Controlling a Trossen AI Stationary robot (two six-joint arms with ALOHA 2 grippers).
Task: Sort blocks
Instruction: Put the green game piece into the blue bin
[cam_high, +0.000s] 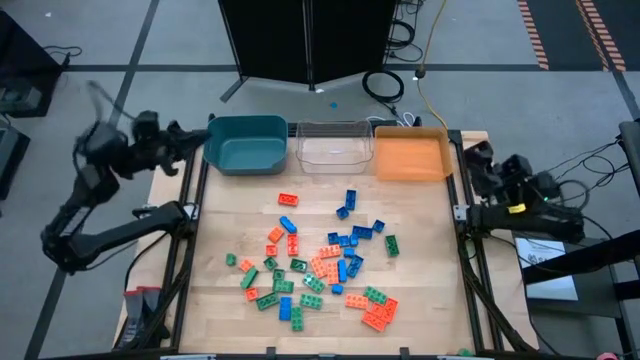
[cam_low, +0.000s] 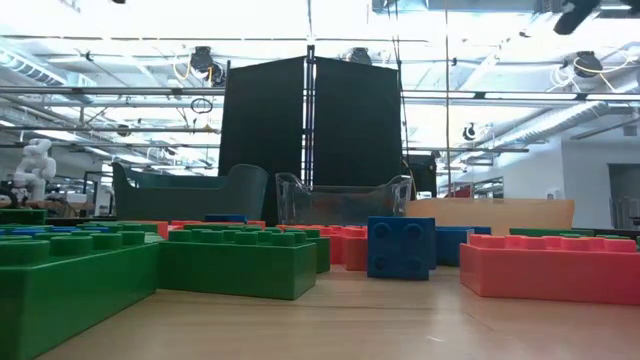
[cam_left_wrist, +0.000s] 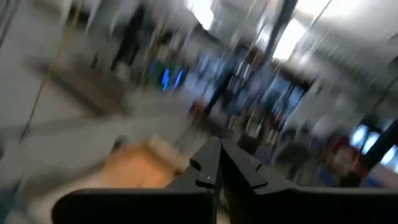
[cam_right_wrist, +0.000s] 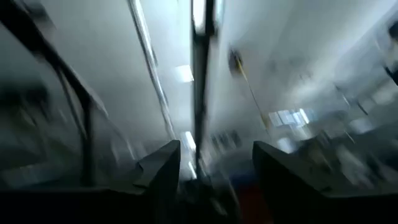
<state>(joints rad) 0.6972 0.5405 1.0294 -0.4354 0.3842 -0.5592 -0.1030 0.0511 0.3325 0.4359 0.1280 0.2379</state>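
Dozens of blocks (cam_high: 320, 265) lie before the teal bin (cam_high: 245, 143); left end effector (cam_left_wrist: 219, 163) closed empty, right end effector (cam_right_wrist: 214, 165) parted empty, so I'd approach an outlying block first.

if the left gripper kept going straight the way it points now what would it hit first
Probably nothing on the table: in the high view the shut left gripper sits just off the table's left edge, pointing out over the teal plastic bin. It's high and about level, so it would pass above.

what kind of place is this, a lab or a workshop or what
Most likely a robotics lab in a big industrial hall: exposed ceiling ducts, a white humanoid robot in the background, and a wooden table fenced by black divider panels.
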